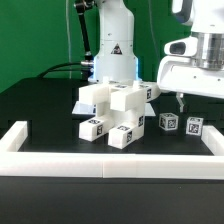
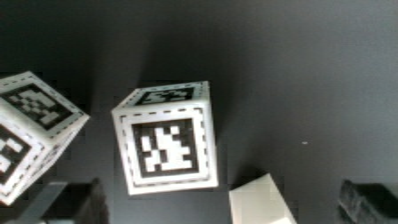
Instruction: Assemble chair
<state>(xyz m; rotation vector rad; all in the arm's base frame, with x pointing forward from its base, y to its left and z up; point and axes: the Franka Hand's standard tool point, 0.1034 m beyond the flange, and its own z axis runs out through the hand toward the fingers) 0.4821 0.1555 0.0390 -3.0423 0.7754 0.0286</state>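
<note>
Chair pieces (image 1: 112,110) — well inside border rail (image 1: 60,160)

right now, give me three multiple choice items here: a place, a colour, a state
1. The large white tool hangs over: A the central pile of chair pieces; B two small white tagged plastic blocks; C the border rail.
2. The flat tabletop is: A green; B black; C white.
3. The tool is: A open, empty; B shut on a block; C shut on a rail.
Answers: B, the blocks lie beneath it at the exterior view's right; B, the bare surface is black; A, jaws apart, nothing between.
</note>
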